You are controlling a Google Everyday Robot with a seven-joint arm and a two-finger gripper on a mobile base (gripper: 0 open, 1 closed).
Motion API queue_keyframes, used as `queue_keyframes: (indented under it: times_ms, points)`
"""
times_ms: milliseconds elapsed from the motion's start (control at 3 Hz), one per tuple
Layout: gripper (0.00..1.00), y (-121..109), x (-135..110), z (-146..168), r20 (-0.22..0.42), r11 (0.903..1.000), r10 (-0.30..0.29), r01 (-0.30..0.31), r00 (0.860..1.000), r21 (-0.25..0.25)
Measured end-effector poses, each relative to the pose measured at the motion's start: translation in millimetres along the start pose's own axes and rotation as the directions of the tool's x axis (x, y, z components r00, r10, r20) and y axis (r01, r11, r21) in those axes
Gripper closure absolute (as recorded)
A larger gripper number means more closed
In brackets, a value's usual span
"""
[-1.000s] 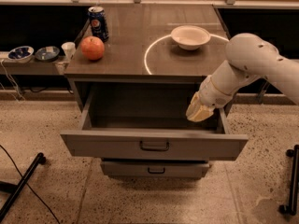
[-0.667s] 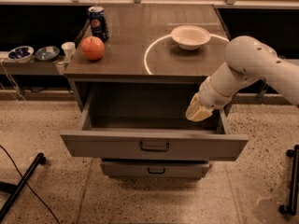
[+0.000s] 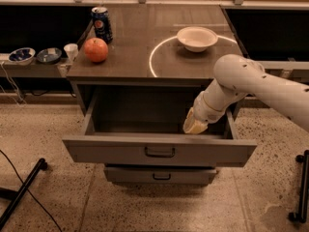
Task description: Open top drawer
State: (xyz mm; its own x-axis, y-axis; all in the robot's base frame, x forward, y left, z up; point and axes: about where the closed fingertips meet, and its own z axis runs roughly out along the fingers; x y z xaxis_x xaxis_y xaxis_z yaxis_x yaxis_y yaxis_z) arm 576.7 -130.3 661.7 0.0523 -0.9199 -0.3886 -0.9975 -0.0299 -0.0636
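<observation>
The top drawer [image 3: 120, 150] of the grey cabinet stands pulled far out, its wide flat front toward me with a small dark handle [image 3: 159, 152] at its middle. Its inside looks empty. My gripper [image 3: 194, 125] hangs at the end of the white arm inside the drawer's right part, just behind the front panel. Below, a shorter, narrower drawer front [image 3: 159, 175] is shut.
On the cabinet top [image 3: 140, 57] stand a blue soda can [image 3: 102, 24], an orange fruit [image 3: 96, 50] and a white bowl [image 3: 197, 38]. A low shelf at the left holds small bowls [image 3: 21, 55] and a cup. Dark stand legs [image 3: 21, 192] lie on the speckled floor at left; another stand [image 3: 301, 187] is at right.
The arm has shifted slightly to the left; the gripper stays inside the open drawer. The drawer has not visibly moved.
</observation>
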Motion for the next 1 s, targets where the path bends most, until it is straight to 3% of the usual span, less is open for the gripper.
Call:
queue_keyframes:
  times_ms: [333,1000]
  points:
    - [1.0,3.1,3.7,4.8,-0.003,1.0,-0.002,0.002,1.0,-0.009]
    - [1.0,27.5,7.6,17.4,-0.005,0.996,-0.021,0.02,1.0,-0.087]
